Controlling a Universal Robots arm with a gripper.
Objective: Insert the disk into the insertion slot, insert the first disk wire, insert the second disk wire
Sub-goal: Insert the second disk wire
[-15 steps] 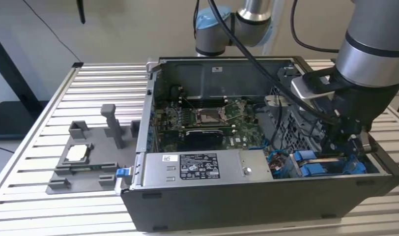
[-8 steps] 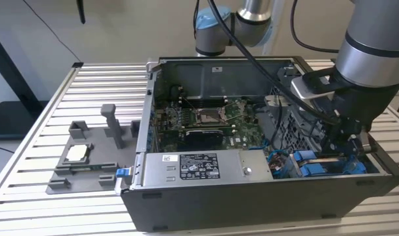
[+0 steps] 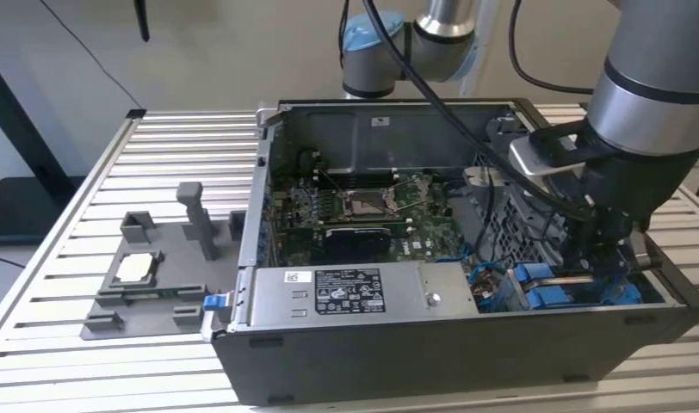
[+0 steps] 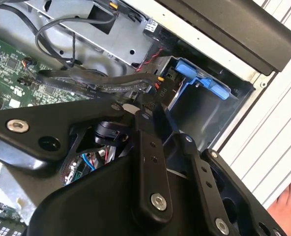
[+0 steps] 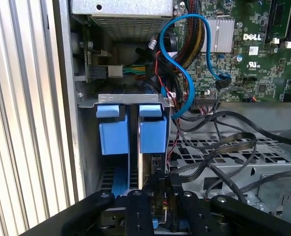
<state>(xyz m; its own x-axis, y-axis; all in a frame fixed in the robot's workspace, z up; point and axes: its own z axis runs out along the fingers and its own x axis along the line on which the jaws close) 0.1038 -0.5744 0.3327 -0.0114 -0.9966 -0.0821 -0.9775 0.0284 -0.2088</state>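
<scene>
The gripper's fingertips are visible above the case wall in the exterior view. In the second wrist view, the linkage covers the disk's connector end. 2 blue carriers are cut short by the black gripper body in the first wrist view.

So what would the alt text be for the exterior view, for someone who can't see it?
A robot arm reaches its gripper down into an open computer case, beside blue drive carriers at the exterior view's right. The motherboard lies mid-case, and a grey holder sits on the slatted table.
</scene>
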